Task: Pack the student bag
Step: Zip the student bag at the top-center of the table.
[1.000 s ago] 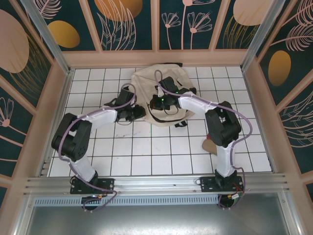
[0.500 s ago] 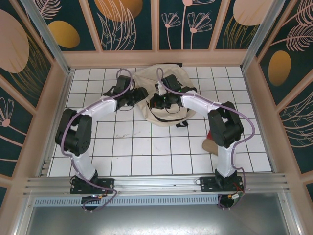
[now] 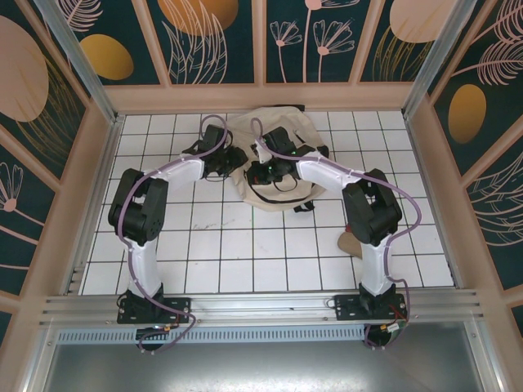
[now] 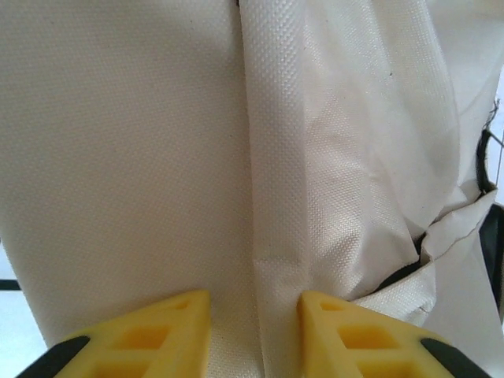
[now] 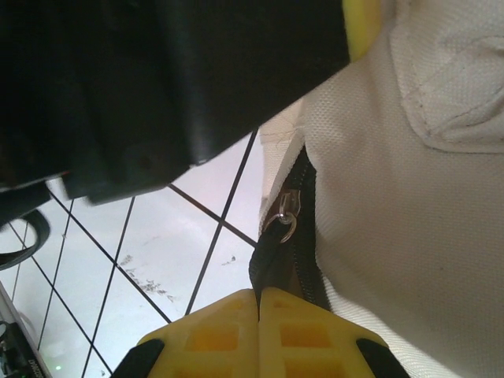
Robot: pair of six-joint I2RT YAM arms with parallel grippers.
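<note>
The beige student bag (image 3: pixel 245 131) lies at the back middle of the tiled table. My left gripper (image 3: pixel 237 157) is at the bag's left side; in the left wrist view the yellow fingers (image 4: pixel 177 315) stand a little apart, closing on a raised fold of beige fabric (image 4: pixel 272 236), with the left gripper (image 4: pixel 254 303) pressed close to the cloth. My right gripper (image 3: pixel 263 171) is at the bag's left edge, near the front. In the right wrist view the right gripper (image 5: pixel 258 293) is shut on the black zipper tape (image 5: pixel 276 268), just below the metal zipper pull (image 5: pixel 285 214).
A tan object (image 3: pixel 347 242) lies on the tiles by the right arm's lower link. Black straps (image 3: pixel 304 204) trail from the bag's near edge. Wooden walls close in the table on three sides. White tiles (image 3: pixel 245 245) stretch in front of the bag.
My left gripper moved from the tiles at the bag's near left up to the bag's left side, opening and closing again there. The right gripper stayed shut at the zipper.
</note>
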